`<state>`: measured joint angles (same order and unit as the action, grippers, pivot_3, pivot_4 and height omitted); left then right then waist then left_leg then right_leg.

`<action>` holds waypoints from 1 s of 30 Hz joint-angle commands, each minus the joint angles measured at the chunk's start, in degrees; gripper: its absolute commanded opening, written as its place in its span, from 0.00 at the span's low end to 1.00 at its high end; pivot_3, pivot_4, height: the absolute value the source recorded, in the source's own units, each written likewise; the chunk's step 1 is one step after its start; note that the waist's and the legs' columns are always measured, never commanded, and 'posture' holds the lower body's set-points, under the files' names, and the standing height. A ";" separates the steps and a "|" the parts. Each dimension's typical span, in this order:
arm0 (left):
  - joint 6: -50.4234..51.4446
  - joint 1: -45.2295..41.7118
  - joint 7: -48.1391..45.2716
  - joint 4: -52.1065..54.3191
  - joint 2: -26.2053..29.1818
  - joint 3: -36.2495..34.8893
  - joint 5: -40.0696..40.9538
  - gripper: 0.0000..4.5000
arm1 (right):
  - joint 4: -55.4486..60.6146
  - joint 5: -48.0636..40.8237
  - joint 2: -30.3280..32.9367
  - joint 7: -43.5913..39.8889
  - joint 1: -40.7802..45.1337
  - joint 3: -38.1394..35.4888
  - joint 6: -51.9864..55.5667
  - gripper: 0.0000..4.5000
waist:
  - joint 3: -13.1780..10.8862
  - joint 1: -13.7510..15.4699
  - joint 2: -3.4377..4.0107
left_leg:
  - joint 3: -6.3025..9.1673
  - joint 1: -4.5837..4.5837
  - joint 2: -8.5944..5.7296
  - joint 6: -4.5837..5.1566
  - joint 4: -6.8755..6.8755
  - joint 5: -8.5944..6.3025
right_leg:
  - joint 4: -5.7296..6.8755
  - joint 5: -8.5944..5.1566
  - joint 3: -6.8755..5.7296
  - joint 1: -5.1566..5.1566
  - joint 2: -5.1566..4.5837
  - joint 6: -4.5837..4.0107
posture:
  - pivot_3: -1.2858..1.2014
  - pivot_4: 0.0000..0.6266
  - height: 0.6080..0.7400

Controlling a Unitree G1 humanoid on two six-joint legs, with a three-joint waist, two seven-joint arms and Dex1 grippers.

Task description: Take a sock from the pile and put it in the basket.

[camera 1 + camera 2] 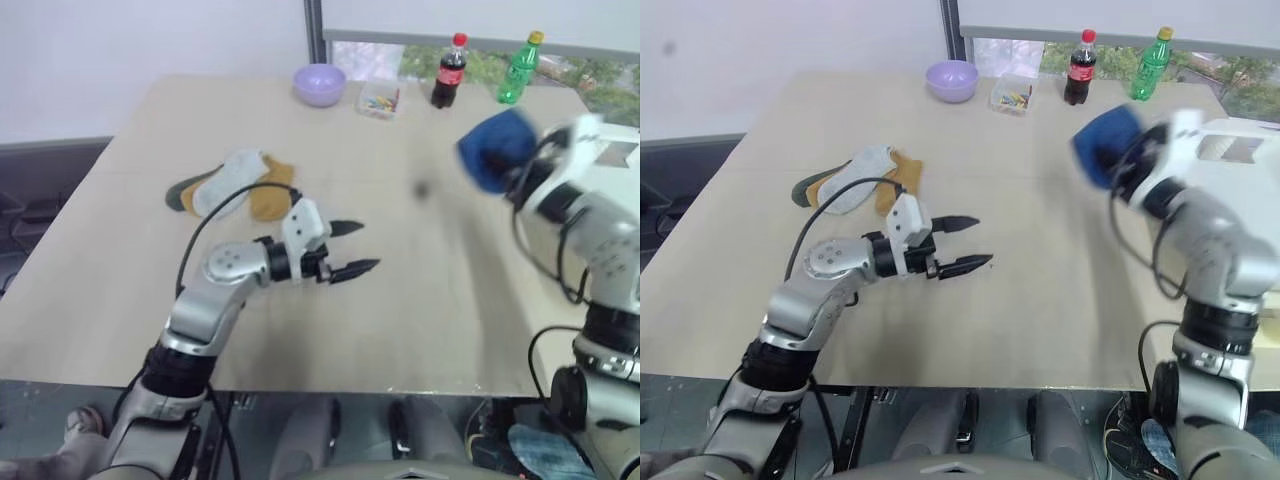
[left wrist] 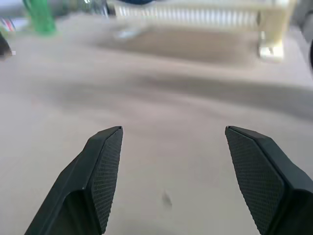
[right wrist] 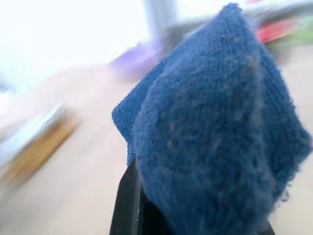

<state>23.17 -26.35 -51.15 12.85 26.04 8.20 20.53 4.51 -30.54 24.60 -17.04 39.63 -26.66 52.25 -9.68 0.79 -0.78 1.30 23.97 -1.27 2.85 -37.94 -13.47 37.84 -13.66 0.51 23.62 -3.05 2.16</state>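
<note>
The right claw [image 1: 500, 155] is gripping a bunched blue sock [image 3: 215, 127], holding it raised in the air over the right side of the surface [image 1: 400, 290], near the far right corner. The left claw [image 1: 350, 248] is hovering over the middle of the surface with its fingers spread wide, holding nothing. The pile [image 1: 232, 186] is lying toward the left edge. The basket [image 2: 205, 17] is standing at the right edge.

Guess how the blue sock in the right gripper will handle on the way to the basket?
Probably floppy: the blue sock bunches into a soft wad over the right gripper. Likely light. Its fuzzy knit should grip rather than slip.
</note>
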 commanded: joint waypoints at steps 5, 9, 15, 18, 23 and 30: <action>0.48 -9.77 3.35 -1.98 -5.72 -3.72 4.60 0.79 | -15.42 7.03 5.17 19.18 8.76 -9.68 -4.79 0.02 | 0.00 -0.17 0.02 | -0.30 -0.01 -0.01 0.01 0.16 0.01 | -0.04 -0.01 0.23 0.09 0.07 0.01 | 0.52 0.24 1.00; 1.49 -11.78 4.73 -3.02 -8.23 -4.92 6.62 0.79 | -27.07 8.84 6.39 22.40 9.75 -11.25 -10.28 0.02 | 0.00 -0.77 0.02 | -0.67 -0.11 0.03 0.10 0.17 -0.02 | -0.06 0.00 0.34 0.08 0.28 0.04 | 0.52 0.24 1.00; 2.70 -11.77 5.62 -1.85 -9.04 -4.81 7.96 0.79 | -35.82 9.41 7.68 19.62 9.16 -9.29 -13.54 0.52 | -0.03 -1.77 0.07 | -0.81 -0.15 0.13 0.13 0.19 -0.04 | -0.04 -0.01 0.50 0.10 0.41 0.06 | 0.52 0.24 1.00; 2.98 -11.46 5.99 -1.37 -9.03 -4.88 8.21 0.79 | -32.61 9.30 7.32 20.53 7.57 -9.00 -12.64 0.85 | -0.04 -1.77 0.09 | -0.86 -0.19 0.21 0.13 0.20 -0.04 | -0.03 -0.01 0.56 0.10 0.49 0.06 | 0.52 0.24 1.00; 3.29 -9.49 6.95 -0.80 -7.72 -5.69 8.21 0.79 | -13.37 5.76 7.00 18.45 -0.39 -8.55 -6.60 1.00 | -0.04 -1.36 0.10 | -0.76 -0.14 0.20 0.13 0.19 -0.04 | -0.04 -0.01 0.57 0.10 0.47 0.07 | 0.52 0.24 1.00; 4.42 -2.70 8.79 1.60 -1.53 -8.19 6.61 0.79 | 21.53 3.75 10.97 11.80 -21.09 -3.19 -0.04 1.00 | -0.03 -1.52 0.14 | -0.72 -0.16 0.24 0.16 0.22 -0.06 | -0.05 -0.04 0.61 0.10 0.41 0.11 | 0.52 0.24 1.00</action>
<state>27.57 -28.90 -42.98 11.26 23.92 1.71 27.13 19.90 -26.04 34.00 -3.70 18.33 -30.01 52.02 -9.71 -0.74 -0.64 0.58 23.81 -1.03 3.01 -37.73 -13.53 37.81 -13.71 1.11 23.73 -2.66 2.27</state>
